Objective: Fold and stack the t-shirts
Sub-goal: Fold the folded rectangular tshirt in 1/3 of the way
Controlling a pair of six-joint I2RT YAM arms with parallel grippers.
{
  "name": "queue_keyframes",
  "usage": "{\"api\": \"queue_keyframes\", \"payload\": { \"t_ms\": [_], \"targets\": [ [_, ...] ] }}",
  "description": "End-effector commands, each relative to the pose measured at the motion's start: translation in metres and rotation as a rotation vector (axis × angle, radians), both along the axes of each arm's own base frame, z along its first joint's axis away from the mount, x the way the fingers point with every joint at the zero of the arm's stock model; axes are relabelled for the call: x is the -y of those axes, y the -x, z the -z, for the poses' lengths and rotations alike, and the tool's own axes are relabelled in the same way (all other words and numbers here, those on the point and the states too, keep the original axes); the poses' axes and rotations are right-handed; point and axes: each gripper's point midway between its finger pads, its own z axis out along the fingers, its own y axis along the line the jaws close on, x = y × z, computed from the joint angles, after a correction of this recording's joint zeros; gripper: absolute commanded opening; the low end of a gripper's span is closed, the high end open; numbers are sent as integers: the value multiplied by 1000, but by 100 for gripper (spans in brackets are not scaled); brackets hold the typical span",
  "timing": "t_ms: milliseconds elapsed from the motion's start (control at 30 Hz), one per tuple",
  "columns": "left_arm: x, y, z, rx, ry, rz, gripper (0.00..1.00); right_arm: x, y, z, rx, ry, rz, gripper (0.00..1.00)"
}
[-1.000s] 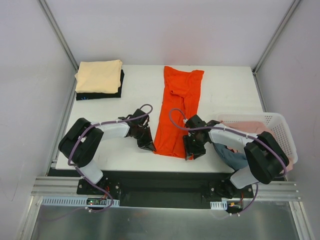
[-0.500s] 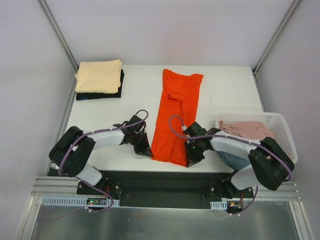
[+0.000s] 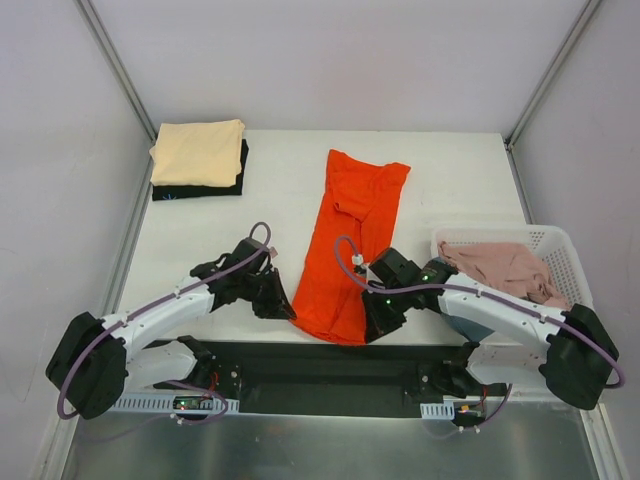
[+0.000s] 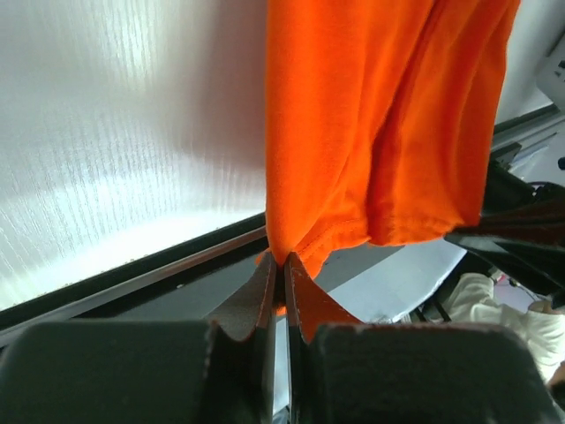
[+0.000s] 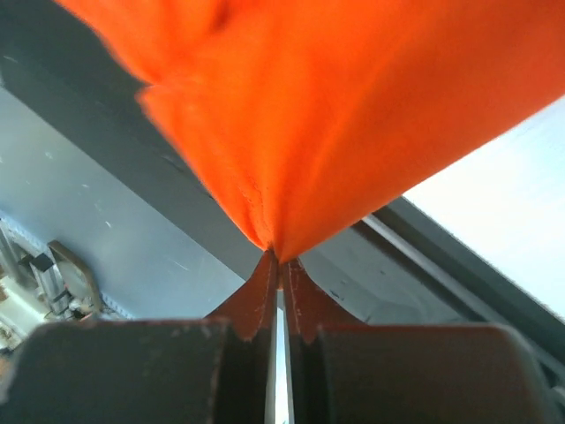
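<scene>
Top external view: a white rectangular table (image 3: 450,190) carries a long bright orange-red cloth t-shirt (image 3: 350,235) down its middle, its near hem at the front edge. At the right stands a white plastic lattice basket (image 3: 575,265) holding a crumpled pink cloth shirt (image 3: 505,265) and a blue one. At the far left a folded pale cream cloth shirt (image 3: 198,150) lies on a folded black cloth shirt (image 3: 200,188). The left gripper (image 4: 281,265) and the right gripper (image 5: 278,265) each pinch a near hem corner, jaws closed on the cloth.

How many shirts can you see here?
5: cream shirt atop black shirt far left; orange shirt mid-table; pink and blue shirts in the basket, where others may be hidden.
</scene>
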Motion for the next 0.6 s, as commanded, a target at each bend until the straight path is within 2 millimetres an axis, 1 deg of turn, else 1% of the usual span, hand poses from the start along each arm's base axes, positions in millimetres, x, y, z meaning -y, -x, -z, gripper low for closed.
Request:
{"api": "queue_keyframes", "payload": {
  "t_ms": [0, 33, 67, 100, 133, 167, 200, 233, 267, 333, 367, 433, 467, 533, 567],
  "targets": [
    [5, -33, -31, 144, -38, -11, 0, -4, -37, -36, 167, 3, -36, 1],
    [6, -42, -36, 170, -48, -21, 0, 0, -50, -37, 191, 23, -3, 1],
    [8, -58, -44, 209, -67, -44, 0, 3, -58, -38, 212, 35, 2, 1],
    [8, -69, -48, 227, -76, -59, 0, 6, -68, -36, 230, 60, 23, 1],
    [8, -78, -51, 240, -85, -75, 0, 6, -83, -44, 265, 57, 50, 1],
    [13, -91, -58, 248, -87, -86, 0, 7, -91, -47, 288, 61, 56, 1],
    [13, -102, -61, 262, -91, -96, 0, 9, -100, -49, 317, 76, 57, 1],
    [16, -110, -65, 270, -90, -97, 0, 10, -112, -57, 341, 66, 80, 1],
    [22, -123, -71, 286, -89, -92, 0, 9, -118, -58, 342, 66, 87, 1],
    [26, -139, -78, 300, -85, -91, 0, 12, -132, -63, 350, 63, 118, 1],
    [32, -152, -83, 314, -77, -81, 0, 14, -136, -61, 342, 72, 130, 1],
    [34, -167, -86, 317, -71, -81, 0, 22, -150, -61, 359, 94, 149, 1],
    [39, -178, -87, 318, -69, -75, 0, 22, -159, -63, 363, 94, 161, 1],
    [44, -189, -89, 306, -44, -65, 0, 28, -174, -66, 373, 98, 198, 1],
    [46, -201, -87, 300, -39, -64, 0, 27, -184, -69, 379, 96, 207, 1]
  ]
}}
